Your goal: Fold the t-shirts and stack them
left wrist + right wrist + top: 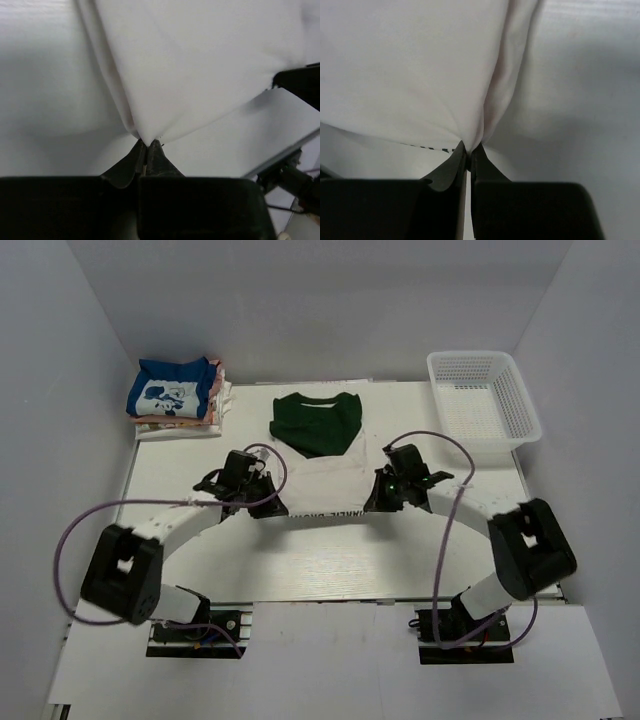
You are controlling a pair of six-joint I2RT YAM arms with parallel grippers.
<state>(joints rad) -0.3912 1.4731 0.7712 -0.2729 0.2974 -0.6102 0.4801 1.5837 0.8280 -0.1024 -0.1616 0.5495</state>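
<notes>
While bent inward, left tool (148,142) and right tool (468,146) pinch pale t-shirt (325,480) corners (apparently raised).

Clearance on the table (330,560). Open lanes: the bare near band between the arm bases; the strip between the folded stack (175,395) and the dark green t-shirt (315,422); the strip between that shirt and the mesh basket (485,390). Obstructions: stack at far left, basket at far right, walls (60,360) on three sides. The centre is taken by the cream t-shirt (325,480), flanked by the left gripper (147,144) and right gripper (468,147), each clamped on its cloth, with cables (70,540) looping outward.
</notes>
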